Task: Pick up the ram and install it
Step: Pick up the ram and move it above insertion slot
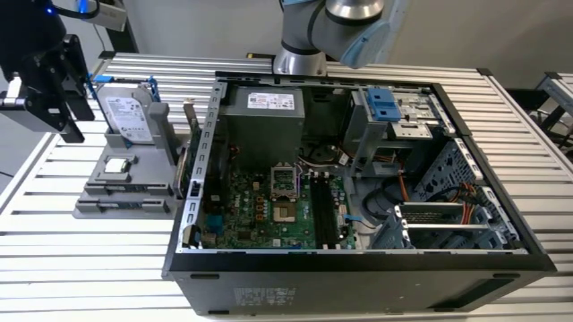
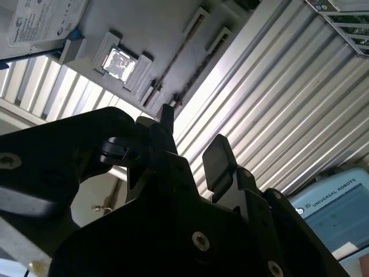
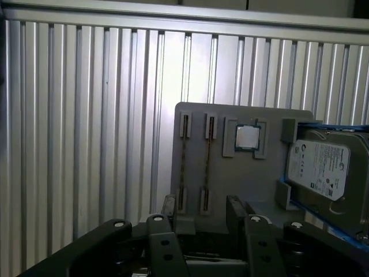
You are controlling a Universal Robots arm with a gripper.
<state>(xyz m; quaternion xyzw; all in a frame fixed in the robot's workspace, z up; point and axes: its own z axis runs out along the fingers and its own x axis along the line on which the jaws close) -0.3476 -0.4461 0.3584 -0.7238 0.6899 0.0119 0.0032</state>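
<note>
While hanging clear above the tray (image 3: 230, 179), fingers (image 3: 235, 212): released, spread apart, nothing between them.
ram (image 3: 207, 164): two thin strips on edge in the tray's slots, side by side, straight ahead of the fingers, untouched.
long axis: runs away from the fingers, across their closing line, so they would likely meet the flat faces.
beyond ram: processor (image 3: 248, 137), then hard drive (image 3: 320, 167), slatted worktop (image 3: 86, 115) past both.
exterior view: tray at 9 o'clock of the open case (image 1: 358, 258); fingers at 11 o'clock of the tray; long board slots (image 1: 327, 215) inside the case.
both wrist views: finger gap and strip alignment.
</note>
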